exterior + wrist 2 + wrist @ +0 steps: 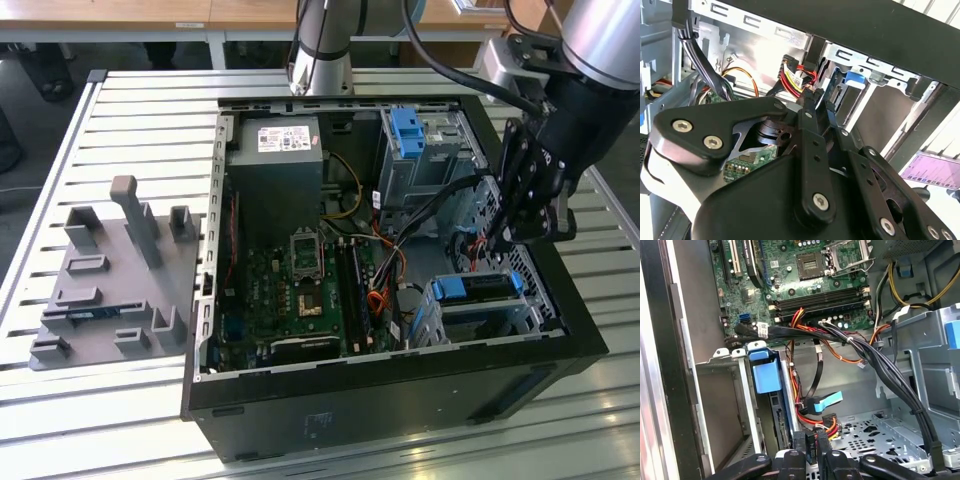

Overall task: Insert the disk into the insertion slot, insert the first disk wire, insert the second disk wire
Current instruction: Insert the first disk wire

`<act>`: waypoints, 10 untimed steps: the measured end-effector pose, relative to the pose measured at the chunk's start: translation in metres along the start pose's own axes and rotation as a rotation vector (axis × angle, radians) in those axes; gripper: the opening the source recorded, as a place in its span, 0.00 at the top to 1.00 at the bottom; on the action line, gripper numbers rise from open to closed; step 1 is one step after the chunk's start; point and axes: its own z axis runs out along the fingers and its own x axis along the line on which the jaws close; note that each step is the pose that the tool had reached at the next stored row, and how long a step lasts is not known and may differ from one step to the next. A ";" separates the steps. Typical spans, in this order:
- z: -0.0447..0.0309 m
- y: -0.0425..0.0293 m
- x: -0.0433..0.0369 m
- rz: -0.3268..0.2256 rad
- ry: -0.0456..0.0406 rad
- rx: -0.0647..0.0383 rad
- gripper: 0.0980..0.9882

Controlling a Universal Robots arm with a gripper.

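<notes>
The disk point(476, 288), framed by its blue caddy, sits inside the insertion slot point(500, 320) at the exterior view's right of the open computer case. My gripper point(512, 235) reaches down into the case just behind that cage. In the first wrist view my gripper point(810, 441) is shut on a black connector point(811, 449) fed by red, yellow and black wires point(812, 421), close to the disk's rear edge point(782, 425). A black wire with a blue angled plug point(829, 402) lies by the same edge. The second wrist view shows the gripper point(816, 102) beside the caddy point(856, 78).
A taller grey cage with a blue clip point(412, 135) stands at the case's back. The motherboard point(300, 290) and power supply point(275, 165) fill the case's other half. A black cable bundle point(880, 365) crosses near the arm. A grey fixture plate point(110, 280) lies on the slatted table.
</notes>
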 end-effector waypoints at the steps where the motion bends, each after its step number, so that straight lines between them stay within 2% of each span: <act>1: 0.0002 0.0000 -0.0001 0.000 0.0024 0.001 0.84; 7: 0.0010 -0.0002 -0.0009 0.002 0.0223 0.005 0.86; 8: 0.0011 -0.0002 -0.0009 0.002 0.0234 0.005 0.86; 9: 0.0010 -0.0002 -0.0009 0.002 0.0236 0.005 0.93; 10: 0.0011 -0.0002 -0.0009 0.000 0.0238 0.005 0.93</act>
